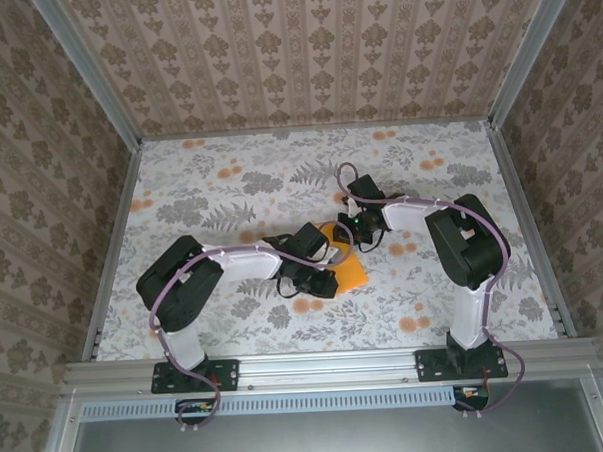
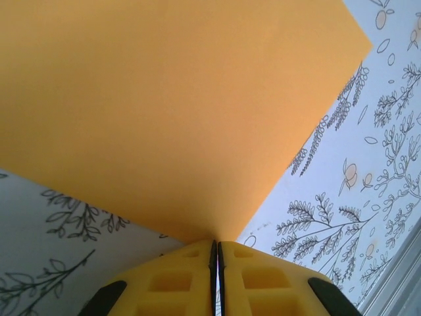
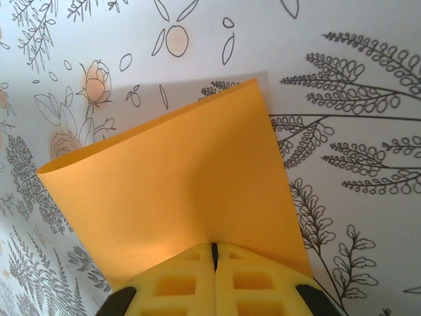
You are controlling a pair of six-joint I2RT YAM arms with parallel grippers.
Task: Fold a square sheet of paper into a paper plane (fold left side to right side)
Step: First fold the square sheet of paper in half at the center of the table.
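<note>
The left gripper (image 2: 217, 245) was slightly open at a corner of the orange paper and the right gripper (image 3: 214, 249) was closed on an edge of it, mid tabletop (image 1: 229, 179). Open room lay all around. From above, the arms (image 1: 243, 261) hid most of it.

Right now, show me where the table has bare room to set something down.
Free: the far strip of the flower-patterned table along the back wall, the far-left corner beside the left rail, and the near strip between the two arm bases. Crowded: the centre, where left gripper and right gripper are at the bright-orange square sheet of paper.
</note>
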